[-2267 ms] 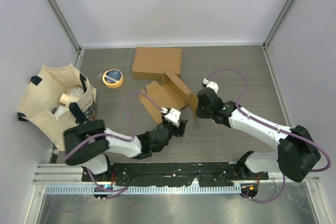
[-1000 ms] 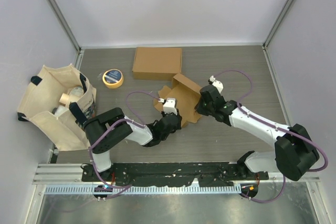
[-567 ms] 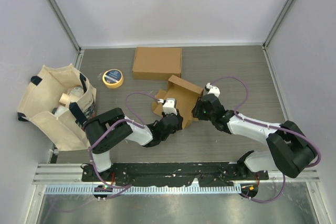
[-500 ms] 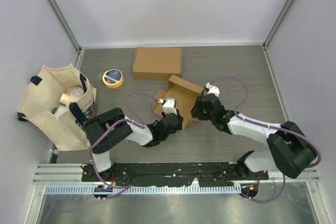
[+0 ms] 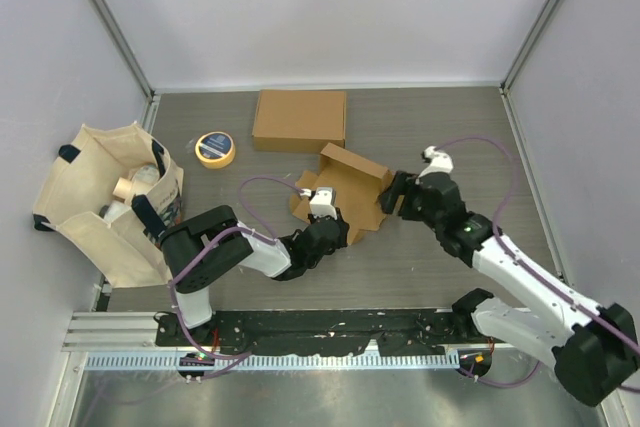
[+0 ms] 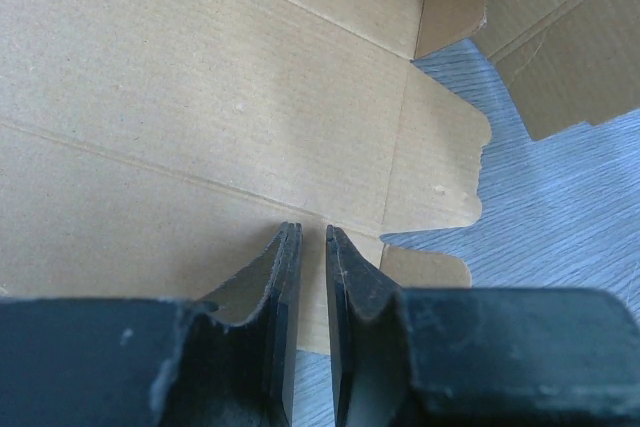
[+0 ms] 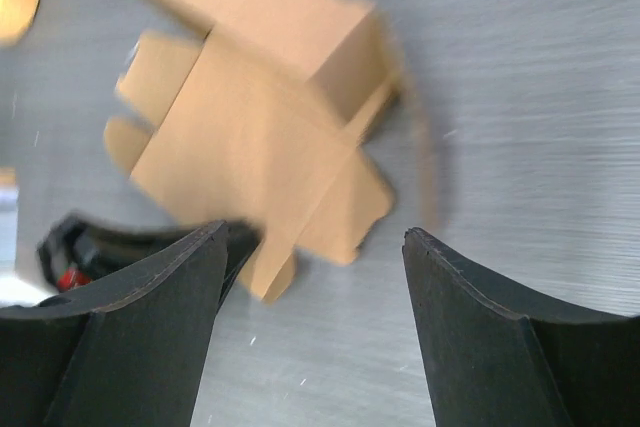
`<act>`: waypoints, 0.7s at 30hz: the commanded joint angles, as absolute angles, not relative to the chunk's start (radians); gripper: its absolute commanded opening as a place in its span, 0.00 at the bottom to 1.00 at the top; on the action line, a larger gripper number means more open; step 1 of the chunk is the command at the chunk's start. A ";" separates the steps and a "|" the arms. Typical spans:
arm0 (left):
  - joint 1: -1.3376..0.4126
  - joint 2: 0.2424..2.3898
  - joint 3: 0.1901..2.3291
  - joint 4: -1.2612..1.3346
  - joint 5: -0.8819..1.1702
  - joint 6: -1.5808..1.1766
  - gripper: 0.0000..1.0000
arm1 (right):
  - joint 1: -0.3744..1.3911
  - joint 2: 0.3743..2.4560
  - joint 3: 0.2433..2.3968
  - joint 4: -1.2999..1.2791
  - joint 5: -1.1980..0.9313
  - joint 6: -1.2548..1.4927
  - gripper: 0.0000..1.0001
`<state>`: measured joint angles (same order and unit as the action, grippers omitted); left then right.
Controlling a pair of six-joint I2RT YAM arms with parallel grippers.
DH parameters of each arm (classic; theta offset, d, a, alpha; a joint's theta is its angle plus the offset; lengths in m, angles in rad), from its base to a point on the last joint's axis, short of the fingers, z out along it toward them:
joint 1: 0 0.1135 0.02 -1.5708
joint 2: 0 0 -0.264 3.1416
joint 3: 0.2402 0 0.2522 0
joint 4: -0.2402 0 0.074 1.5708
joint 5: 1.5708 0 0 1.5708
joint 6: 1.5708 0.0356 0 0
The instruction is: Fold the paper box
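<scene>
The paper box (image 5: pixel 345 189) lies part folded in the middle of the table, with its far wall (image 5: pixel 356 160) raised. My left gripper (image 5: pixel 328 215) sits at the box's near edge. In the left wrist view its jaws (image 6: pixel 308 229) stand a narrow slit apart with nothing in the slit, and the tips are over the flat inner panel (image 6: pixel 200 97). My right gripper (image 5: pixel 388 193) is just right of the box and apart from it. In the right wrist view it (image 7: pixel 315 229) is wide open and empty, with the blurred box (image 7: pixel 250 137) ahead of it.
A closed brown box (image 5: pixel 299 119) lies at the back of the table. A yellow tape roll (image 5: pixel 215 148) is left of it. A canvas bag (image 5: pixel 110 197) with several items stands at the far left. The metal rail (image 5: pixel 320 327) with the arm bases runs along the near edge.
My right gripper opened, let go of the box's right side and drew back to the right. The box stayed part folded. The left gripper moved down and nearly closed.
</scene>
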<state>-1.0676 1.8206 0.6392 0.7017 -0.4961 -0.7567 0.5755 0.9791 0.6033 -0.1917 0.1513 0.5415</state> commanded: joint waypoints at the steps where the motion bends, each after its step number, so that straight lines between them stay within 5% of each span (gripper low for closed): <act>1: -1.077 1.856 0.627 0.655 -0.480 -0.762 0.20 | 0.332 0.911 0.638 -0.310 0.242 0.563 0.76; 10: -1.077 1.841 0.649 0.618 -0.451 -0.742 0.18 | 0.198 1.253 0.646 -0.154 0.295 0.399 0.74; 21: -1.075 1.736 0.764 0.537 -0.270 -0.678 0.30 | 0.199 1.206 0.606 -0.106 0.078 0.318 0.67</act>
<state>-1.0718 1.7626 0.6769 0.5880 -0.3450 -0.7090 0.1989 1.2312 0.5877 -0.1329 0.1375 0.3660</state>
